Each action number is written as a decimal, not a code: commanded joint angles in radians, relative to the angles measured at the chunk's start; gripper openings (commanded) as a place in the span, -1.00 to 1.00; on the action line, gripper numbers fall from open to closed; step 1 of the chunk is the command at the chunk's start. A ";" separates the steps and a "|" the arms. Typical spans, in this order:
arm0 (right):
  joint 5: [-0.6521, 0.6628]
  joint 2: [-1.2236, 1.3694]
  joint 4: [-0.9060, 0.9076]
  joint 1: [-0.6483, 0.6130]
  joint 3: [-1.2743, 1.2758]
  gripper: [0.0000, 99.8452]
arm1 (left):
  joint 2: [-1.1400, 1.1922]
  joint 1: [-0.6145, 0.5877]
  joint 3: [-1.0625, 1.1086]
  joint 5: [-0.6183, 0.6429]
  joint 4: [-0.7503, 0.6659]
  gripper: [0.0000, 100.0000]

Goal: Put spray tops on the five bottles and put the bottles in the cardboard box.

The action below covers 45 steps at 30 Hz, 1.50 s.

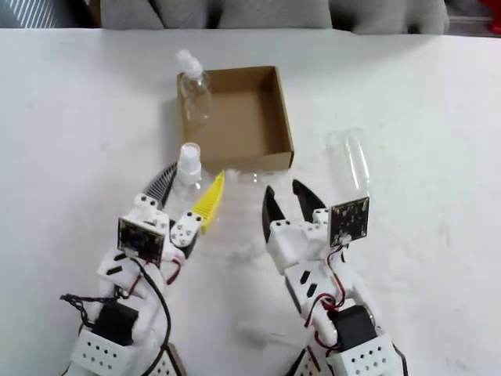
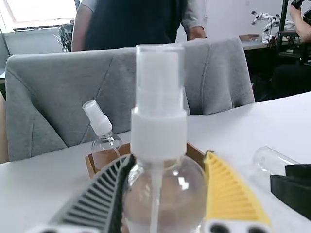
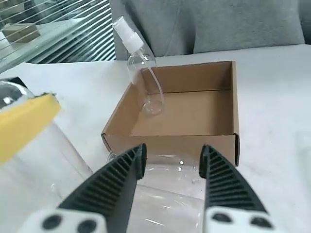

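Your left gripper [image 1: 192, 192] grips the clear round plastic bottle with white spray top [image 2: 158, 126] at its body, just before the brown cardboard box [image 1: 282, 110]. It looks light, slick and thin-walled, so squeeze gently at its widest part. Your right gripper [image 3: 172, 155] stands wide, empty.

A matte white tabletop [image 1: 438, 117] spreads across the foreground, evenly lit, with only soft shadows on it. Along its far edge stands a row of grey fabric-covered chair backs [image 2: 48, 107], their seams and padded panels plain to see. Behind them a bright daylight window [image 2: 39, 9] glows in one upper corner, and a plain white wall [image 2: 228, 19] runs beside it. Farther back sits a desk carrying small items [image 2: 250, 41], next to a thin black metal upright [image 2: 284, 19]. The right wrist view looks toward a window with horizontal slatted blinds [image 3: 53, 29], pale light showing between the slats.
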 commanded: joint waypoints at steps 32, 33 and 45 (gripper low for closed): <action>0.008 -0.005 -0.008 0.022 0.046 -0.70 | 1.438 -0.085 -0.647 0.002 -0.973 -0.74; 0.008 -0.005 -0.008 0.022 0.046 -0.70 | 1.494 -0.099 -0.666 0.002 -0.997 -0.74; 0.008 -0.005 -0.008 0.022 0.046 -0.70 | 2.017 -0.153 -0.888 0.002 -1.214 -0.74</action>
